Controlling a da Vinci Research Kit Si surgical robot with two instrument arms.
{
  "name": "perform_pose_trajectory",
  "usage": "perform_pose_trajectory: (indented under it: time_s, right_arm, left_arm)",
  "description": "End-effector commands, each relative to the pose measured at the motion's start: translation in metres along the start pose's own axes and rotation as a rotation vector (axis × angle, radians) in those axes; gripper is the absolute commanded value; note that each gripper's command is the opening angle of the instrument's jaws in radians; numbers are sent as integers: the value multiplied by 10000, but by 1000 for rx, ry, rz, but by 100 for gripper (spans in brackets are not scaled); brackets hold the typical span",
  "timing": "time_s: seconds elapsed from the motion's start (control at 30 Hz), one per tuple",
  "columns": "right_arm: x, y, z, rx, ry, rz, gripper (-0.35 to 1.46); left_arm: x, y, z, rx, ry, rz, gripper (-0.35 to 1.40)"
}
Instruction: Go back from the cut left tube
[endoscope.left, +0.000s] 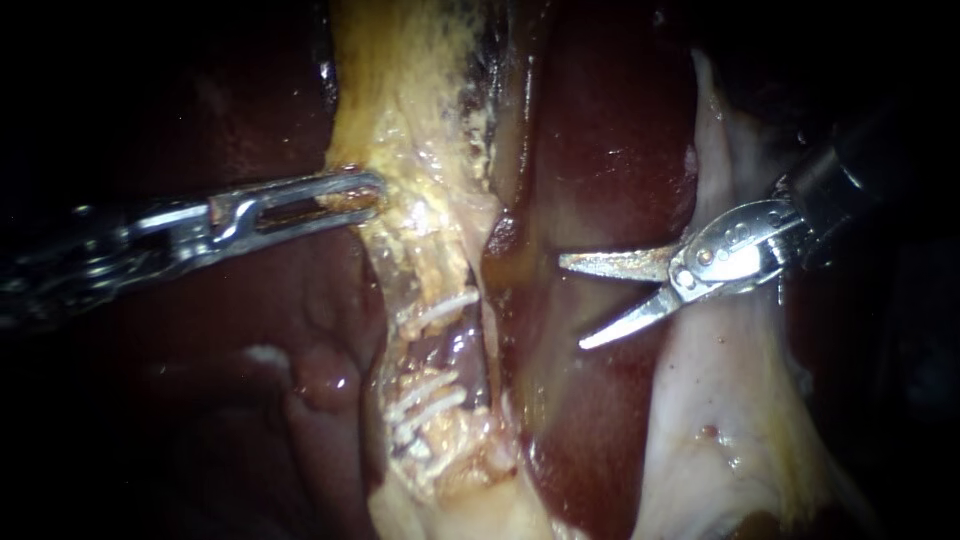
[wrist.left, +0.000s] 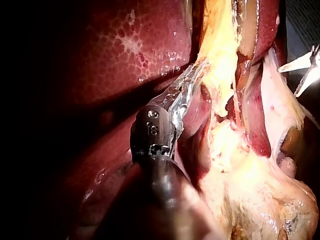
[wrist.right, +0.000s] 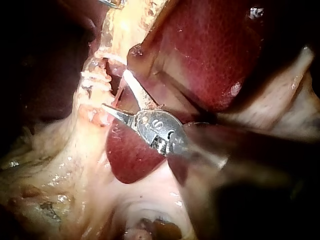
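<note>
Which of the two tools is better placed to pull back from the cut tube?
The right instrument: its open blades hold nothing, clear of the clipped tube. The left instrument grips yellowish tissue.

Little to read here, folks: no label, brand, number or sign on the liver (endoscope.left: 620, 150) or on the yellowish tissue (endoscope.left: 420, 80). The right instrument (wrist.right: 115, 90) has a few small stamped marks on its metal head in the right wrist view, readable only in part. The left instrument (wrist.left: 187, 80) shows a small stamped mark, plain screws and bare metal.
</note>
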Motion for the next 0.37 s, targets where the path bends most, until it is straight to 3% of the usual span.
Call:
perform_pose_trajectory:
  time_s: [0.03,0.37]
  right_arm:
    - [0,0,0,-1,1,0,145]
    - [0,0,0,-4,5,2,145]
  left_arm:
    - [1,0,-1,1,2,0,-35]
    - [0,0,-5,3,4,-1,-35]
